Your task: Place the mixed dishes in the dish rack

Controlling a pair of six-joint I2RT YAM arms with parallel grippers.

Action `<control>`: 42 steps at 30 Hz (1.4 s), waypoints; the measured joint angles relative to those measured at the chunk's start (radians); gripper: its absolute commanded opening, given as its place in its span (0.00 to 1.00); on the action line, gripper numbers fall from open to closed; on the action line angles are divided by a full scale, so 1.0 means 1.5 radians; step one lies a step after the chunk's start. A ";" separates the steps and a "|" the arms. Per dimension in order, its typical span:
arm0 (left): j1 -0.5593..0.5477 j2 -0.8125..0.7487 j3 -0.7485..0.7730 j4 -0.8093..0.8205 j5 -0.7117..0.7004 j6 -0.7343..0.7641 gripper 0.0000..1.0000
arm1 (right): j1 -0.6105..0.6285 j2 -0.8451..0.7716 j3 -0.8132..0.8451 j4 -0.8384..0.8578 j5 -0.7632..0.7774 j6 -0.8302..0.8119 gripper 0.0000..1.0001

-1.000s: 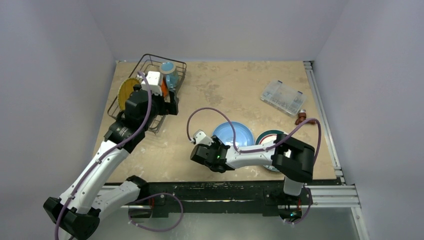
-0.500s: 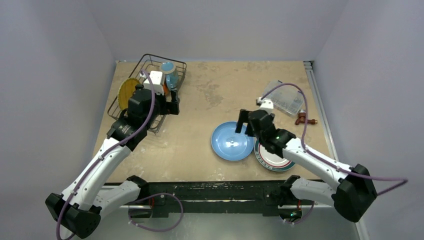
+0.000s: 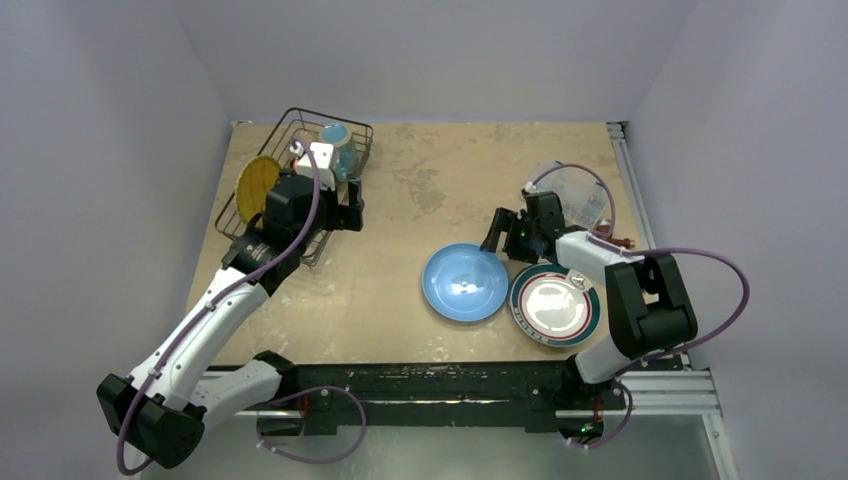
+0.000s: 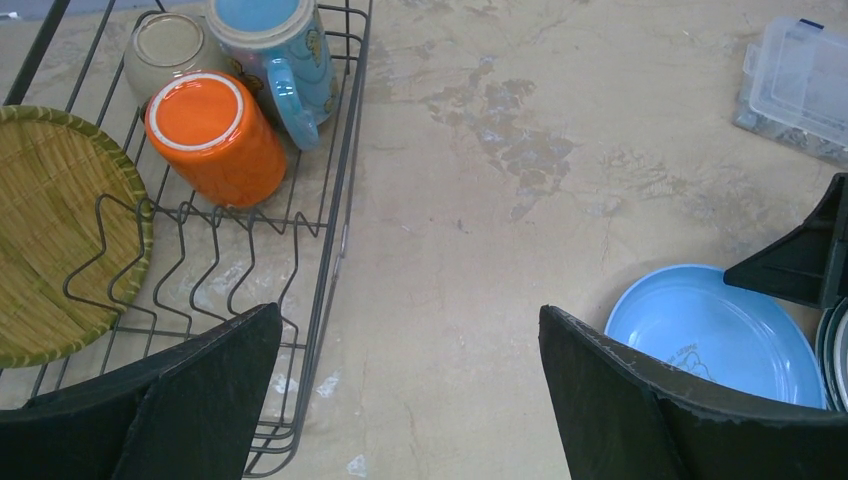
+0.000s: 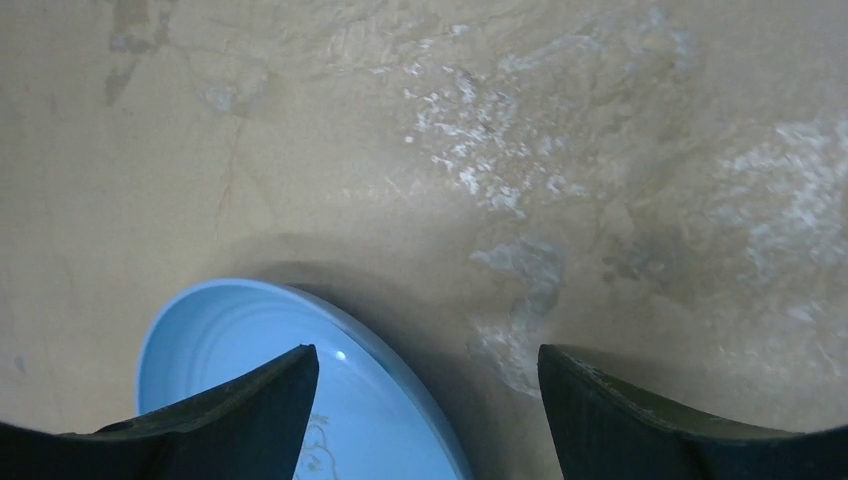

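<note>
The black wire dish rack [image 3: 352,150] stands at the far left. It holds the yellow woven plate [image 4: 55,230] on edge, the orange cup [image 4: 215,140], the cream cup [image 4: 165,45] and the blue mug [image 4: 275,50]. My left gripper [image 4: 410,390] is open and empty, over the rack's right edge [image 4: 345,200] and the table beside it [image 3: 352,212]. The plain blue plate [image 3: 465,283] lies flat mid-table, next to the white teal-rimmed plate [image 3: 553,305]. My right gripper [image 5: 425,350] is open and straddles the blue plate's far rim [image 5: 230,330]. The red-dotted plate is out of view.
A clear plastic compartment box [image 3: 580,188] sits at the far right, partly behind my right arm. A small red object [image 3: 622,241] lies near the table's right rail. Bare tan tabletop lies between the rack and the plates.
My right arm has swung from the near-left side of the blue plate round to its far-right side, uncovering the teal-rimmed plate. My left gripper has barely moved.
</note>
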 measured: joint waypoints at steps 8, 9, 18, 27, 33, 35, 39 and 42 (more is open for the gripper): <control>0.000 0.016 0.000 -0.004 0.009 0.000 1.00 | -0.001 0.042 0.005 0.050 -0.077 -0.016 0.43; 0.000 0.016 0.000 -0.005 0.010 0.000 1.00 | -0.001 0.043 0.001 0.053 -0.084 -0.017 0.40; 0.000 0.051 0.004 -0.012 0.077 -0.006 1.00 | 0.004 0.051 -0.064 0.137 -0.193 0.018 0.00; 0.000 0.231 0.072 -0.035 0.323 -0.050 0.94 | 0.005 0.054 -0.169 0.377 -0.348 0.260 0.00; -0.005 0.299 0.088 -0.041 0.464 -0.084 0.79 | 0.006 0.009 -0.194 0.492 -0.348 0.387 0.00; -0.011 0.315 0.101 -0.049 0.483 -0.090 0.69 | 0.006 -0.019 -0.201 0.509 -0.337 0.406 0.00; -0.028 0.331 0.129 -0.076 0.485 -0.089 0.09 | 0.007 -0.077 -0.231 0.542 -0.304 0.425 0.00; -0.039 0.332 0.150 -0.106 0.424 -0.092 0.00 | 0.019 -0.108 -0.245 0.533 -0.277 0.402 0.28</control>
